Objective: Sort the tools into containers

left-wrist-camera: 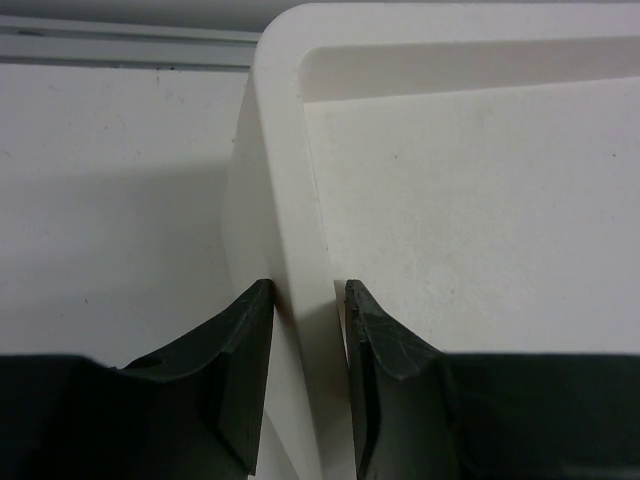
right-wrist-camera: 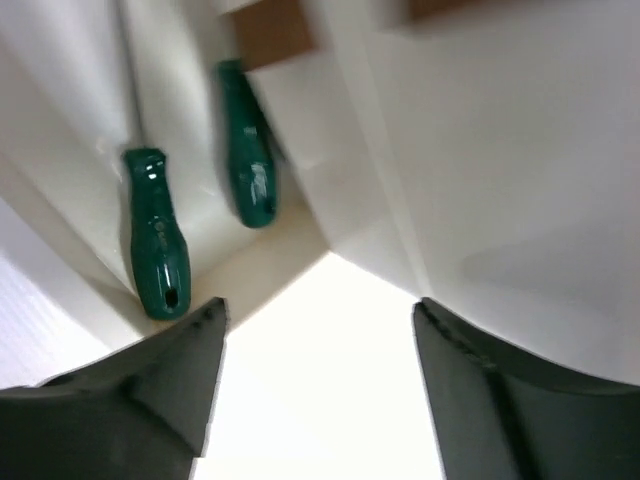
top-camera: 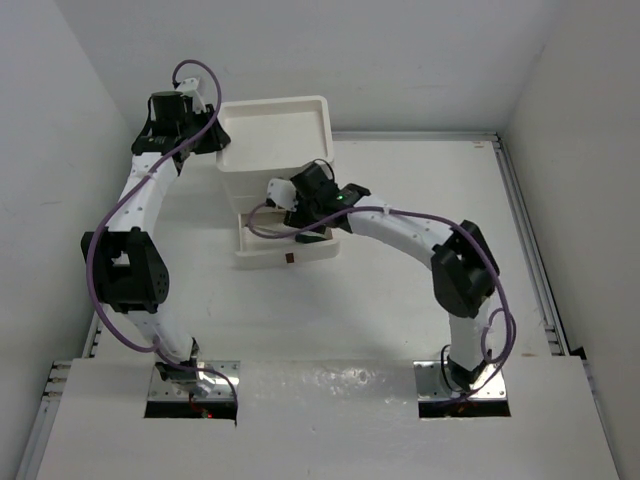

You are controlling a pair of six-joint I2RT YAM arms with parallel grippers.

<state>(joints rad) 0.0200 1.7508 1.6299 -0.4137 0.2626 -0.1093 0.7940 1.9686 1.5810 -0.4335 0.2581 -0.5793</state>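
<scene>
**A:** From above, where is everything?
**B:** The left claw sits at the top-tray rim of the white container. The right claw hangs over the open bottom drawer, all on the table.
**A:** Left wrist?
**B:** Its fingers pinch the tray wall. I'd judge the unit light and apt to slide.
**A:** Right wrist?
**B:** Spread wide, empty. A green screwdriver lies in the drawer corner, with another green handle beside it. It looks light, stiff and slick, so take the handle. The walls crowd it.
</scene>
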